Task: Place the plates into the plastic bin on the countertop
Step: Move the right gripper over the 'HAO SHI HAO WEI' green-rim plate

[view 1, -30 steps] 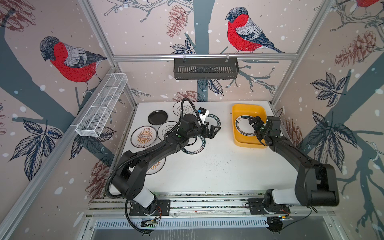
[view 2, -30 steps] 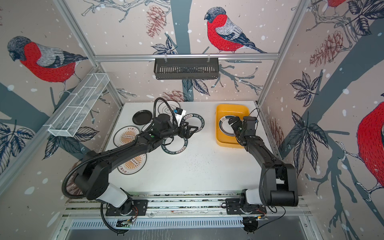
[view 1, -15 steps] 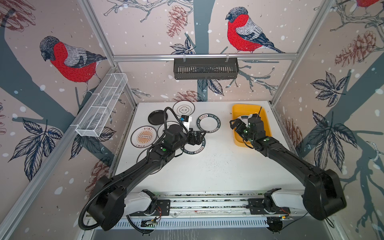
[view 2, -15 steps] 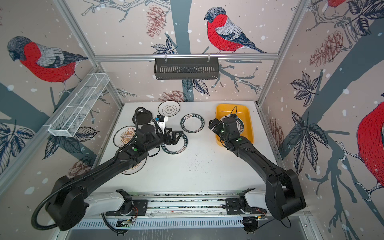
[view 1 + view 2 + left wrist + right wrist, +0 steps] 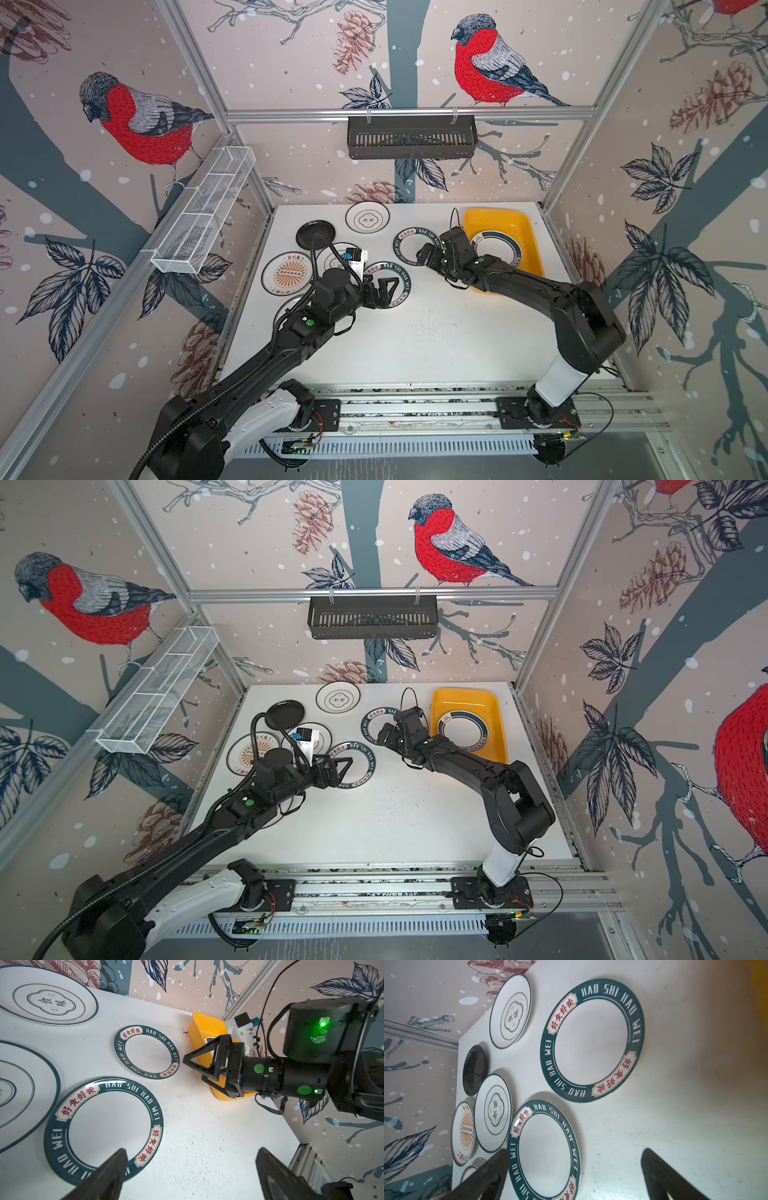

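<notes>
The yellow plastic bin (image 5: 494, 218) (image 5: 461, 698) stands at the back right of the countertop (image 5: 436, 332) and holds one green-rimmed plate (image 5: 496, 249). My right gripper (image 5: 428, 255) (image 5: 575, 1167) hangs open and empty just left of the bin, at the edge of a second green-rimmed plate (image 5: 405, 239) (image 5: 591, 1041). A third green-rimmed plate (image 5: 399, 272) (image 5: 104, 1130) lies under my left gripper (image 5: 388, 286) (image 5: 191, 1167), which is open and holds nothing. One of its fingers (image 5: 112, 1172) hovers over that plate's rim.
A quatrefoil plate (image 5: 368, 217), a black plate (image 5: 316, 233), a sunburst plate (image 5: 289, 272) and another quatrefoil plate (image 5: 493, 1112) lie at the back left. One more plate (image 5: 291, 305) shows partly under the left arm. A black basket (image 5: 411, 137) and a wire rack (image 5: 203, 208) hang on the walls.
My right gripper has left the bin and moved left to the neighbouring green-rimmed plate. My left gripper has drawn back toward the front, to the nearer green-rimmed plate. Both stayed open.
</notes>
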`<action>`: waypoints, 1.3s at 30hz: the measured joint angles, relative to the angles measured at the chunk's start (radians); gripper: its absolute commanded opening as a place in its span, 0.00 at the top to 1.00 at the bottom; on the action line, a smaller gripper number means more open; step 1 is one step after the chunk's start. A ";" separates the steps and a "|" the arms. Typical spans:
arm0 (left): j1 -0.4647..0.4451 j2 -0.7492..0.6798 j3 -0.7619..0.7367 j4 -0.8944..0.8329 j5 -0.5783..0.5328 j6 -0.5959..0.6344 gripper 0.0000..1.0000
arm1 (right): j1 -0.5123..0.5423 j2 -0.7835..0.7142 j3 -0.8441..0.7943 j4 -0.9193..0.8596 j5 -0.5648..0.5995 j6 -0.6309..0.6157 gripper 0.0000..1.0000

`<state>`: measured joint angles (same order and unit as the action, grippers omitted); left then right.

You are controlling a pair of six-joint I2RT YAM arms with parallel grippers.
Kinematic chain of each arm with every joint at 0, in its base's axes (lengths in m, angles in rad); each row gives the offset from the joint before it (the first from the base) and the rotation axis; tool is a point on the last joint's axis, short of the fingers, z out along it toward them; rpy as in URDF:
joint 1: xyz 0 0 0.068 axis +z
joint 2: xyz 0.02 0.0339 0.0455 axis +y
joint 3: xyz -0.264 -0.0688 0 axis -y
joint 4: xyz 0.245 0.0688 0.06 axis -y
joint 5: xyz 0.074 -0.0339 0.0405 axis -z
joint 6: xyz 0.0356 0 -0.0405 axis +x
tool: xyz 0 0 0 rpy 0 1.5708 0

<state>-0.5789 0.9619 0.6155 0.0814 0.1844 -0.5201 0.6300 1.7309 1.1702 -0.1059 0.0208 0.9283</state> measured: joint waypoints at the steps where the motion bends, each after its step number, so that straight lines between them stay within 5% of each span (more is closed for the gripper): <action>1: 0.000 -0.009 -0.004 -0.006 0.000 -0.003 0.04 | 0.011 0.019 0.022 -0.008 0.013 -0.004 0.00; 21: 0.000 -0.098 -0.050 -0.093 0.018 -0.049 0.03 | 0.056 0.395 0.461 -0.258 0.144 -0.064 0.00; 30: 0.000 -0.118 -0.054 -0.116 0.024 -0.056 0.03 | 0.077 0.495 0.545 -0.369 0.247 -0.064 0.00; 39: 0.000 -0.113 -0.056 -0.114 0.036 -0.063 0.03 | 0.082 0.470 0.470 -0.325 0.212 -0.056 0.01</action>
<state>-0.5789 0.8486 0.5594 -0.0330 0.2203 -0.5827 0.7116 2.2013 1.6398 -0.4305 0.2325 0.8719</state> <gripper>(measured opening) 0.964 0.998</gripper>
